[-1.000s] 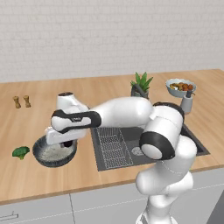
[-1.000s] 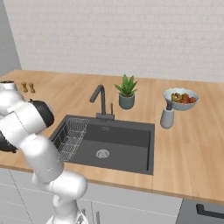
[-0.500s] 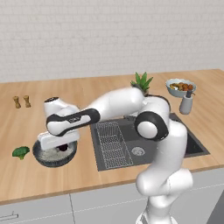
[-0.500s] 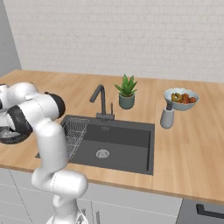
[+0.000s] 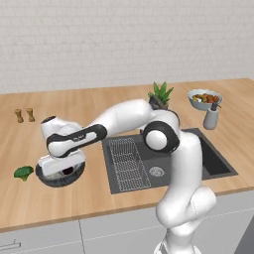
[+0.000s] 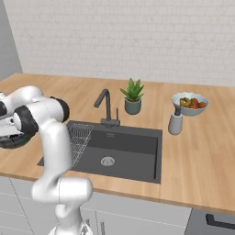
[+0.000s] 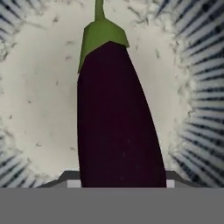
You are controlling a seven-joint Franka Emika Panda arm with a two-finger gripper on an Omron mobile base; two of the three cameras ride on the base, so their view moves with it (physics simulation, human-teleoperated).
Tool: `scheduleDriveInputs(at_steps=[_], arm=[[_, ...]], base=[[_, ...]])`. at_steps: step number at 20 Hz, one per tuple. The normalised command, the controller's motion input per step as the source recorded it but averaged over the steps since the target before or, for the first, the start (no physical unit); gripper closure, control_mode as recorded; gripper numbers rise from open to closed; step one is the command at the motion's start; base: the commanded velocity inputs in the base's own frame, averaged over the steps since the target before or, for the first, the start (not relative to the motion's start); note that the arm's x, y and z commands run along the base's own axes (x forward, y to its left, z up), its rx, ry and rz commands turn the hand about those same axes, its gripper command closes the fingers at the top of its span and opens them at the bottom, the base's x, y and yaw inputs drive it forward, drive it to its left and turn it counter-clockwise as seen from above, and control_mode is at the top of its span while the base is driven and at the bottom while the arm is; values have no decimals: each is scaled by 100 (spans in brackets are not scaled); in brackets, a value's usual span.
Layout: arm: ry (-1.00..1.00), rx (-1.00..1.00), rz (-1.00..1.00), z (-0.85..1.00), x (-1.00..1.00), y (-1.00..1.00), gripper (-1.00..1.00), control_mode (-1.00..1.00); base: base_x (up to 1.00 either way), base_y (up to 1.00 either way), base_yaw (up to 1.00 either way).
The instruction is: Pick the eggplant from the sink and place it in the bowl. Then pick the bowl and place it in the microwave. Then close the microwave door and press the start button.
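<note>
no writing or brand mark can be read anywhere in these views. the eggplant (image 7: 116, 118) is glossy, very dark purple, oblong, with a green stem cap and thin stalk at its far end. in the hand view it runs straight out from the gripper (image 5: 58, 166), its blunt end down between the two dark fingertips (image 7: 70, 177), so the gripper appears clamped on the eggplant, though the contact itself sits at the frame's edge. directly beneath and around it lies the bowl (image 7: 35, 87), its inside pale, matte and speckled, its rim ringed with dark grey-blue streaks; whether the eggplant touches the bowl's floor i cannot tell. from the left base view the white hand hangs low over the bowl (image 5: 64, 177), which looks dark and round on the light wooden counter (image 5: 64, 198). a green broccoli floret (image 5: 22, 172) lies just to one side of the gripper, and the sink (image 5: 163, 158), dark grey with a wire rack (image 5: 128, 163), sits on the other side.
</note>
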Motion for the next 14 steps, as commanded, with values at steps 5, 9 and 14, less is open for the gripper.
scheduleDriveInputs(at_steps=[5,9,14], arm=[[0,0,0,-17,-2,-3,-100,-100],[-9,1,0,0,-58,-25,-100,-100],[-10,4,-1,6,-46,-61,-100,-100]], base=[[0,0,0],[0,0,0],[0,0,0]])
